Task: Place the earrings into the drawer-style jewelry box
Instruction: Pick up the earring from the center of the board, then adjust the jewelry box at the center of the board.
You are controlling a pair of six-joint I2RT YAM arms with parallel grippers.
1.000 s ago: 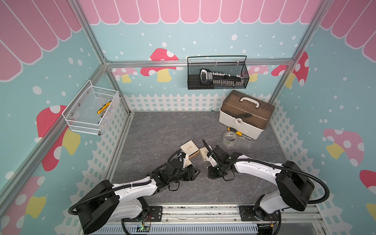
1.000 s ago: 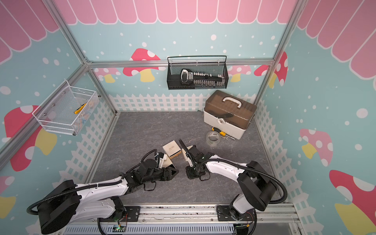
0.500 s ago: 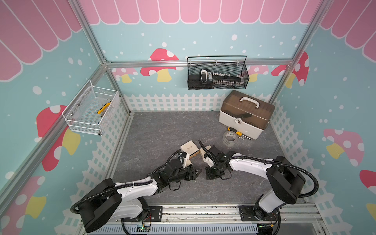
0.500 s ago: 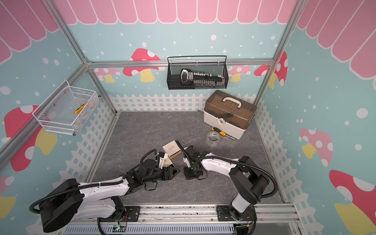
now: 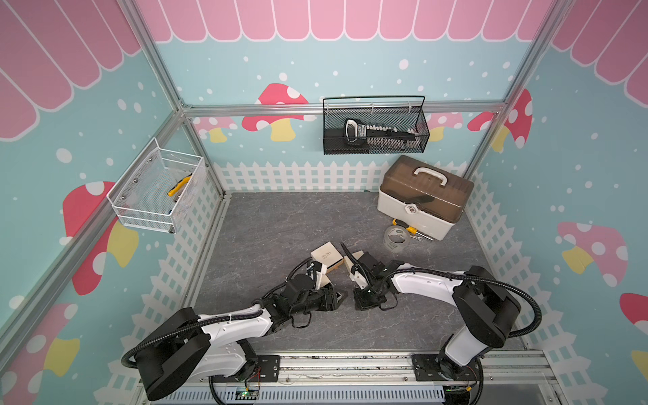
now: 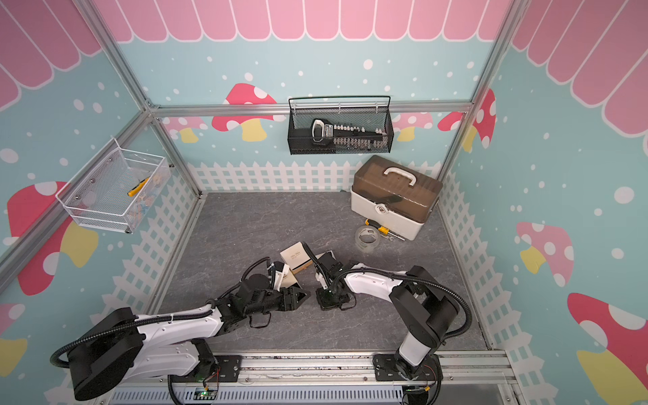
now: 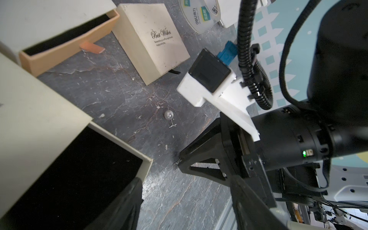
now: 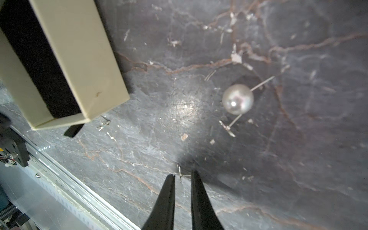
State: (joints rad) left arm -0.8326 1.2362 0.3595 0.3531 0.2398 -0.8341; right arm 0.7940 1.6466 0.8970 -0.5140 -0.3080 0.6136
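**A:** Right fingers (image 8: 168, 199): tips a narrow gap apart, down at the table (image 8: 298, 179), one tiny silver earring (image 8: 180, 176) between them. Pinched or not: cannot tell.

**B:** Left fingers (image 7: 127, 203)?

**A:** Spread wide, holding nothing, right at the front of the pulled-out drawer (image 7: 119, 144).

**B:** Progress?

**A:** Judged early. Drawer open, black lining exposed, no earring made out in it. On the table outside it:
- a pearl earring (image 8: 238, 99)
- a small silver stud (image 8: 228, 128) just beside the pearl, contact uncertain
- another silver bit (image 8: 103, 124) by the drawer's corner

All of these are left to lift and drop in.

**B:** Where, in a top view?

**A:** Lower middle of the frame, both arms meeting just below the cream boxes (image 5: 326, 258). Earrings too small to see there.

**B:** Writing?

**A:** "Best Wishes" in script on the closed cream box (image 7: 153, 39); finer line beneath unreadable. "deli" on the tape roll (image 7: 199, 18), plus characters I cannot read.
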